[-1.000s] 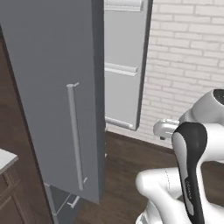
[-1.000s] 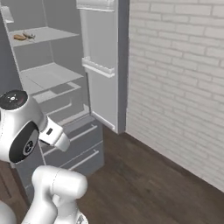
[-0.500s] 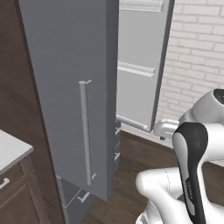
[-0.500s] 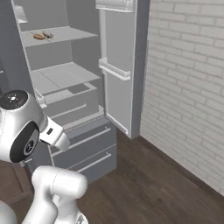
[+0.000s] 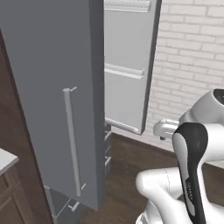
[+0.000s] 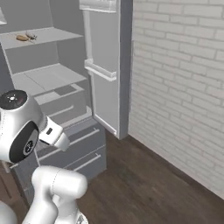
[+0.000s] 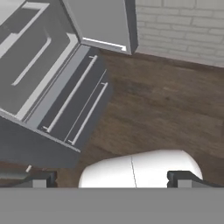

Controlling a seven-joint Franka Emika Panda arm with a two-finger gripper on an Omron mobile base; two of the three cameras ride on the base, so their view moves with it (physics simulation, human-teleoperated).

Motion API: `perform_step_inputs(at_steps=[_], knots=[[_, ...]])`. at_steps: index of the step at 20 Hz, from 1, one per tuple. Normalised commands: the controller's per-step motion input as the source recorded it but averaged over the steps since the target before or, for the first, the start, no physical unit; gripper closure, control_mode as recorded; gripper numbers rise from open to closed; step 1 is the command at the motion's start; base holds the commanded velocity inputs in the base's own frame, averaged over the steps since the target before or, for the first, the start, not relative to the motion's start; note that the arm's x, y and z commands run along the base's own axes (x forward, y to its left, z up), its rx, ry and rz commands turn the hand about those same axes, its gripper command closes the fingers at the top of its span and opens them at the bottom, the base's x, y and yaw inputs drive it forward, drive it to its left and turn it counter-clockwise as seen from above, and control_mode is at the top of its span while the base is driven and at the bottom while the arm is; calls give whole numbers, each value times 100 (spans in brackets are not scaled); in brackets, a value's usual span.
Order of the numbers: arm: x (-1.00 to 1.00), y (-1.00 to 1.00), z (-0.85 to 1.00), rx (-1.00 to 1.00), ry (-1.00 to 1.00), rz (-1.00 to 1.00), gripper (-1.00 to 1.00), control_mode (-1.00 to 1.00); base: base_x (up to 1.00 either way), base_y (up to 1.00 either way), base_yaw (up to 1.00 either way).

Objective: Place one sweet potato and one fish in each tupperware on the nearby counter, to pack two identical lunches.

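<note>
On an upper shelf of the open fridge (image 6: 48, 78) lie a small orange-brown sweet potato (image 6: 22, 38) and a thin fish (image 6: 31, 35) beside it, far above and to the left of my arm. My gripper (image 7: 112, 179) points down at the dark floor in front of the fridge drawers. Its fingertips (image 7: 41, 179) stand wide apart, open with nothing between them. A corner of the off-white counter (image 5: 4, 159) over dark brown cabinets shows at the lower left of the left base view. The tupperware is out of view.
The fridge's grey left door (image 5: 57, 100) with its bar handle (image 5: 72, 140) swings out close by. The right door (image 6: 105, 65) stands open against the white brick wall (image 6: 179, 87). Grey drawers (image 7: 74, 100) sit low, and dark wood floor (image 6: 144, 183) lies ahead.
The whole picture has shifted, so the base has driven and turned. The fridge looks nearer and larger. The gripper stays open.
</note>
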Motion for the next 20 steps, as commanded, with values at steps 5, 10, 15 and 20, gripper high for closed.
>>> perform_step_inputs(at_steps=[5,10,15,20], knots=[[0,0,0,0,0,0,-100,100,71,-80,-40],[0,0,0,0,0,0,-100,100,23,-19,-15],[0,0,0,0,0,0,-100,100,48,-6,50],[0,0,0,0,0,0,-100,100,99,-32,72]])
